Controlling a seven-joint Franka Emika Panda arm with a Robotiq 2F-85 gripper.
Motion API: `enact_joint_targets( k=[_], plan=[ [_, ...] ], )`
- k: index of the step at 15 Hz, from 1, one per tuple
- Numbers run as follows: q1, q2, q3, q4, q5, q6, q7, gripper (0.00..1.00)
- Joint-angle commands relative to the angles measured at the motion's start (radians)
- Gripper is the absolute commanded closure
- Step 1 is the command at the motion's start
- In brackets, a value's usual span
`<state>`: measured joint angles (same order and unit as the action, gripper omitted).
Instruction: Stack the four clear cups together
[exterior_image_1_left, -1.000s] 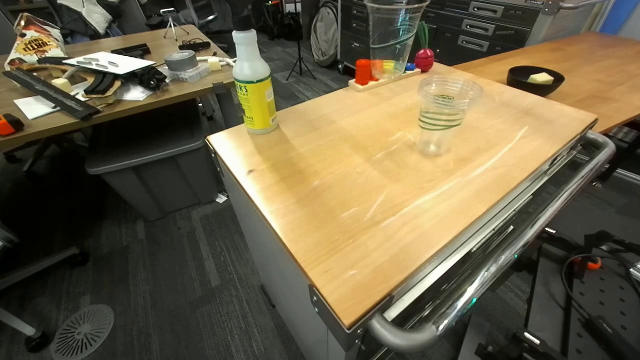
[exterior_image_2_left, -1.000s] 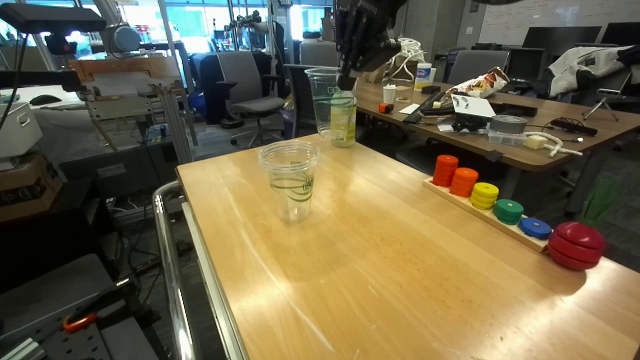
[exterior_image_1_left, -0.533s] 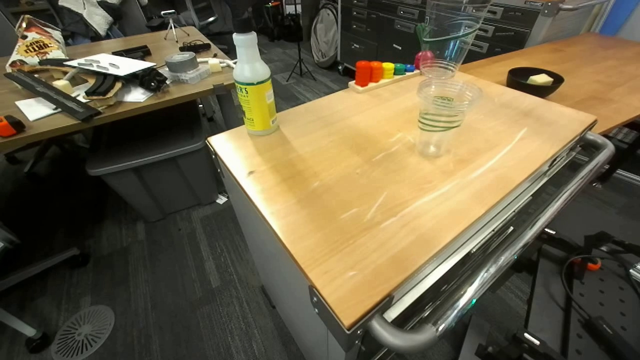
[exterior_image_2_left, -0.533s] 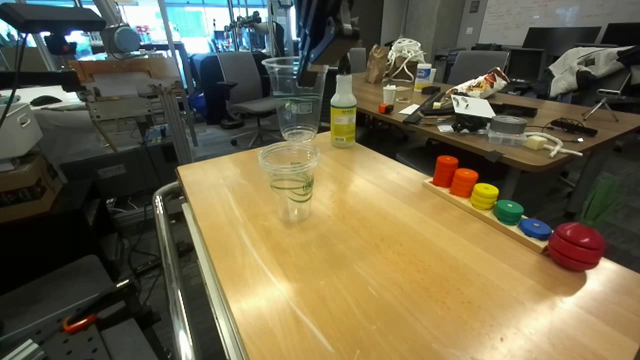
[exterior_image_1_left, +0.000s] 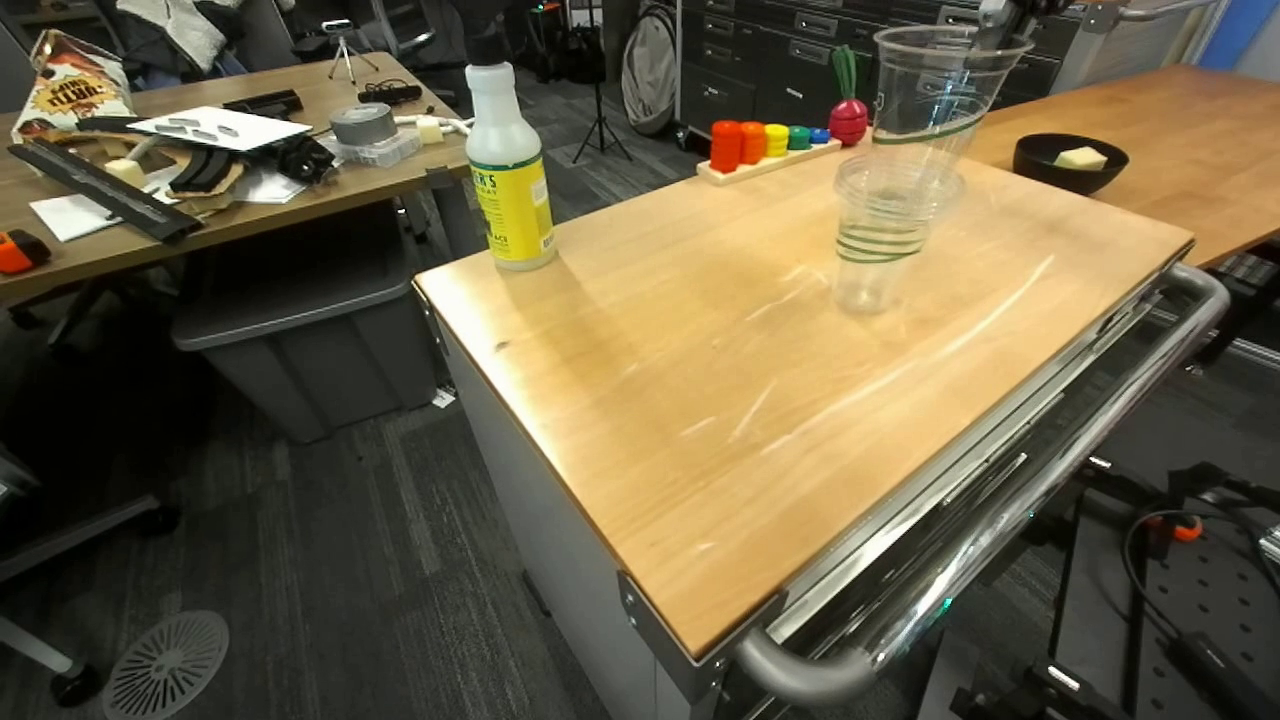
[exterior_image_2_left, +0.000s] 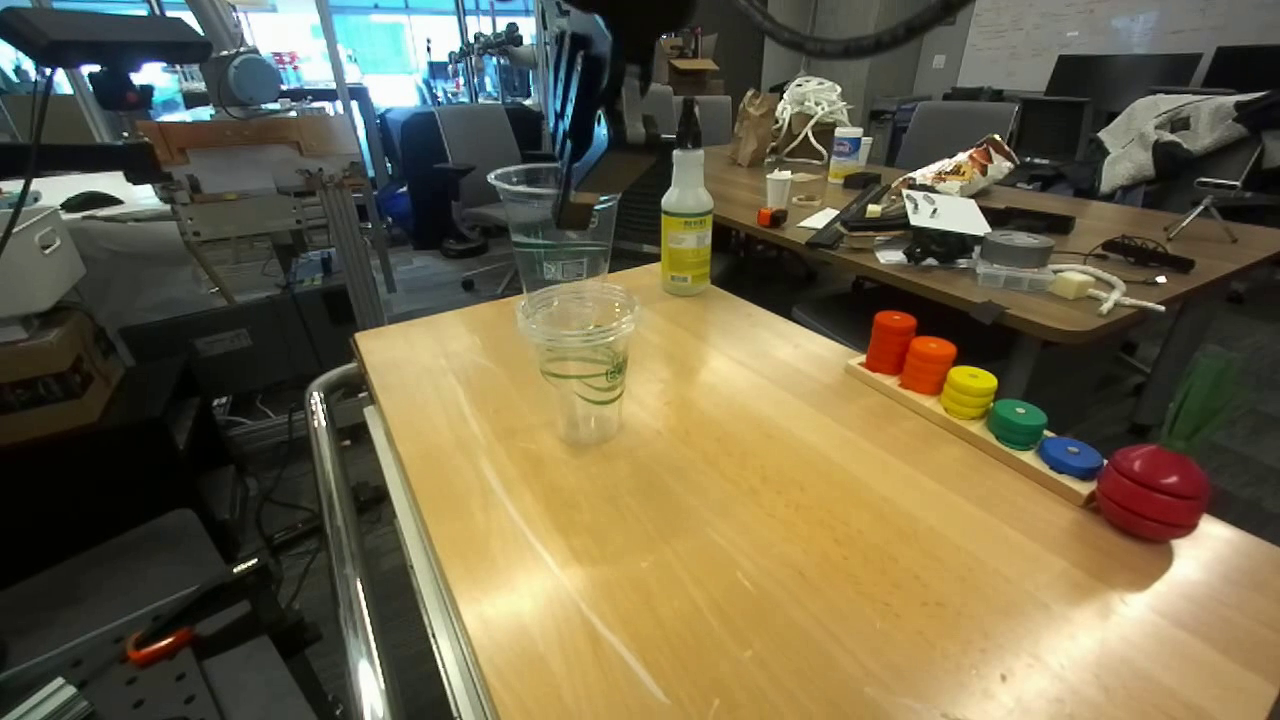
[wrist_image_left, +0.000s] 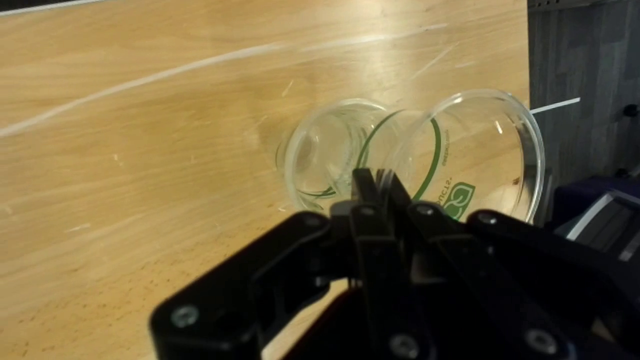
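Clear cups with green stripes stand upright on the wooden cart top, nested, with more than one rim showing at the top. They also show in an exterior view and in the wrist view. My gripper is shut on the wall of another clear cup near its rim. This held cup hangs just above the nested cups, its lower end overlapping their rim in both exterior views. It is offset from them, and I cannot tell whether its base is inside their mouth. The gripper is above them.
A yellow-green spray bottle stands near a cart corner. A wooden peg board with coloured rings and a red toy radish lie along one edge. A metal handle runs along the opposite edge. A black bowl sits on another table.
The held cup and gripper have moved across to the nested cups and come down, the cup's base now overlapping their rim. The nested cups have not moved.
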<state>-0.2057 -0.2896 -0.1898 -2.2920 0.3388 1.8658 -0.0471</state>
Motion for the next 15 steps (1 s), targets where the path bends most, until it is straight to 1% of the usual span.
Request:
enact_joint_targets(
  k=[1, 3, 5, 6, 10, 11, 12, 14, 15],
  plan=[
    [0.0, 0.001, 0.013, -0.032, -0.056, 0.09, 0.07, 0.98],
    [0.003, 0.011, 0.015, -0.04, -0.082, 0.117, 0.087, 0.98],
    [0.007, 0.022, 0.013, -0.044, -0.088, 0.13, 0.088, 0.68],
    [0.007, 0.025, 0.013, -0.046, -0.09, 0.136, 0.091, 0.62],
    [0.008, 0.019, 0.013, -0.061, -0.091, 0.163, 0.091, 0.31],
    [0.006, 0.013, 0.016, -0.062, -0.104, 0.151, 0.108, 0.23],
    [0.001, 0.007, 0.022, -0.062, -0.127, 0.141, 0.138, 0.16],
    [-0.012, -0.018, 0.041, -0.063, -0.22, 0.117, 0.237, 0.01],
    [-0.022, -0.039, 0.059, -0.065, -0.293, 0.109, 0.318, 0.0]
  ],
)
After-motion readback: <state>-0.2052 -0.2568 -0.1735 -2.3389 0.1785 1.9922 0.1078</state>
